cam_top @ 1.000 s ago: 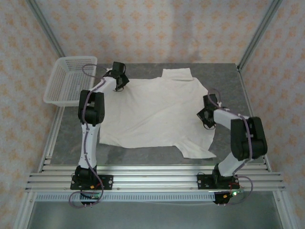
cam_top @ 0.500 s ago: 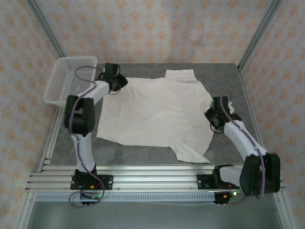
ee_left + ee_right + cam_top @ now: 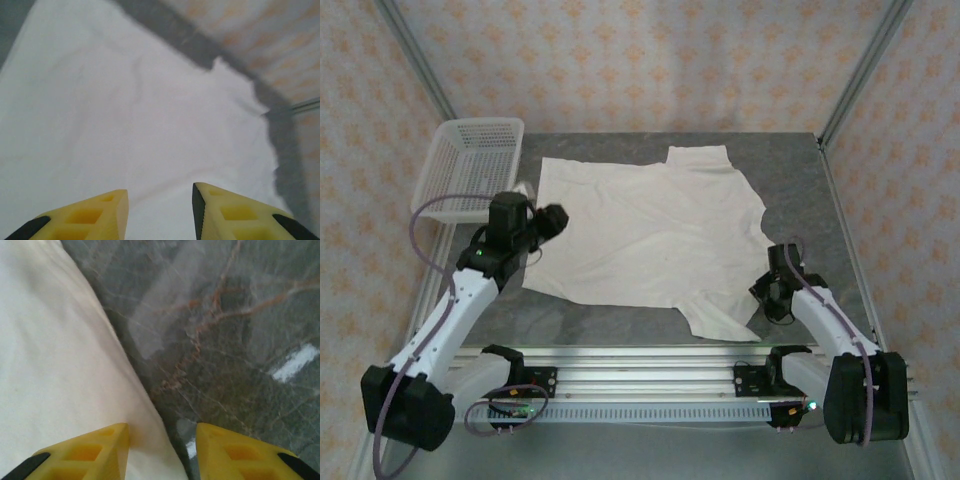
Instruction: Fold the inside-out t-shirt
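Count: one inside-out t-shirt (image 3: pixel 645 235), one white mesh basket (image 3: pixel 470 165), two arms, two grippers. The t-shirt lies spread flat across the middle of the grey table (image 3: pixel 800 180), with one sleeve pointing to the far edge and the other to the near rail. Its far-left corner comes close beside the basket (contact cannot be told). Bare tabletop runs down the right side, with a narrower strip on the left. The left gripper (image 3: pixel 553 218) hangs over the shirt's left border. The right gripper (image 3: pixel 772 295) stands at the near-right edge, just beside the near sleeve. The left wrist view gives yellow fingers (image 3: pixel 95 212) parted with nothing between them, and smooth cloth with one faint crease beyond. The right wrist view gives its fingers (image 3: pixel 90 447) parted likewise, with the cloth's edge running between them and veined grey tabletop to one side.
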Controlling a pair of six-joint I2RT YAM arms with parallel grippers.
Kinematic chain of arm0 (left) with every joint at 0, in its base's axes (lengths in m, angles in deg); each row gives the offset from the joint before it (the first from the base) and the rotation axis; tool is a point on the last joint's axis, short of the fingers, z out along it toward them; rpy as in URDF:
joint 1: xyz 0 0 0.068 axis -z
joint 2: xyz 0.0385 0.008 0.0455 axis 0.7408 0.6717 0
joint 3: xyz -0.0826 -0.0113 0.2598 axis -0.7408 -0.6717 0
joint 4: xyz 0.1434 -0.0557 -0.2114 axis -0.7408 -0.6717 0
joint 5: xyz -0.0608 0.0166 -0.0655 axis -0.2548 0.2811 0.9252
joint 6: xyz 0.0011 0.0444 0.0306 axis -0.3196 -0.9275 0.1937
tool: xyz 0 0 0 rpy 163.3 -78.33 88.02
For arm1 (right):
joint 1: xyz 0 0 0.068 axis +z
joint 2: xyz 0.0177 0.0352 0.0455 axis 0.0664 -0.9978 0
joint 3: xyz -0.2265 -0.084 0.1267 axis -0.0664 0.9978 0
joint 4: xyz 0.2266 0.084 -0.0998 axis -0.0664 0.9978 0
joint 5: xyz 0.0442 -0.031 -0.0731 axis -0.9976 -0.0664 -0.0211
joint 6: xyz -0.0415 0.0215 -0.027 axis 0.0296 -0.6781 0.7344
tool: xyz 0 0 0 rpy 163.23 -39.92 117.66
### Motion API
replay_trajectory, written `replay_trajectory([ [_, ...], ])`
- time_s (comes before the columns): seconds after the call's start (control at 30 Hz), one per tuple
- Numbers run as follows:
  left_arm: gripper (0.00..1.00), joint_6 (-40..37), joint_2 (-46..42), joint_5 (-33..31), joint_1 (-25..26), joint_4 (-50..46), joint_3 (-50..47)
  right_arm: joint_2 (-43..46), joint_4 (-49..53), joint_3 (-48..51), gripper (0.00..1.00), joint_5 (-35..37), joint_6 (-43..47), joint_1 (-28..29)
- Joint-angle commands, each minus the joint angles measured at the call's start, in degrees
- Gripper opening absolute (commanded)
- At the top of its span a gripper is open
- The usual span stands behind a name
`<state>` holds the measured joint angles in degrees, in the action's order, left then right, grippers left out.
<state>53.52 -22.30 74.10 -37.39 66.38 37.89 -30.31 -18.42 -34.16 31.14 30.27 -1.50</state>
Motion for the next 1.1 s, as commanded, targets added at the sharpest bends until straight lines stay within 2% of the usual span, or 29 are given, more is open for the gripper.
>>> replay_trajectory([
  [0.0,0.4,-3.2,-4.9,-3.7,0.2,-11.1,-2.0,-0.4,0.5,0.9,0.4,-2.6,1.2,0.2],
  [0.07,0.41,-2.9,-6.8,-3.8,0.2,-13.1,-4.4,-0.8,-1.1,1.0,0.38,-3.7,1.2,0.3],
  [0.13,0.43,-1.6,-8.2,-4.3,0.2,-13.8,-7.0,-0.9,-1.5,0.4,0.31,-3.7,1.0,0.2],
  [0.27,0.43,1.3,-10.1,-10.5,0.2,-17.9,-10.2,0.2,-0.3,-1.1,0.01,-0.1,1.2,0.2],
  [0.4,0.43,5.5,-12.0,-19.5,-0.1,-23.7,-11.6,6.9,3.6,-2.6,0.0,1.8,0.1,0.2],
  [0.43,0.48,6.6,-12.2,-20.8,-0.1,-24.7,-12.2,9.8,4.6,-2.8,0.0,2.3,-0.4,0.2],
  [0.47,0.48,7.2,-12.3,-21.4,-0.3,-24.9,-12.6,12.3,5.6,-3.0,0.0,3.0,-0.7,0.2],
  [0.6,0.49,9.3,-10.1,-21.2,-1.2,-23.4,-13.9,19.2,7.4,-2.1,0.0,3.3,-2.0,0.2],
  [0.73,0.49,9.9,-5.3,-21.3,-1.4,-20.3,-13.7,18.7,5.1,-0.5,0.0,-1.4,-3.0,0.2],
  [0.83,0.47,9.1,-1.0,-22.4,-1.6,-16.8,-14.2,18.3,3.8,-0.1,0.0,-2.3,-3.2,0.2],
  [0.9,0.42,6.3,1.7,-19.3,-1.8,-11.9,-14.7,18.3,3.8,-0.1,0.0,-2.2,-2.8,0.3],
  [1.0,0.41,3.1,6.6,-13.4,-2.0,-6.3,-14.1,18.3,3.8,-0.3,0.0,-2.3,-2.4,0.2],
  [1.07,0.42,3.2,9.8,-13.1,-2.2,-5.1,-13.1,18.3,4.1,-0.4,0.0,-2.2,-2.1,0.2],
])
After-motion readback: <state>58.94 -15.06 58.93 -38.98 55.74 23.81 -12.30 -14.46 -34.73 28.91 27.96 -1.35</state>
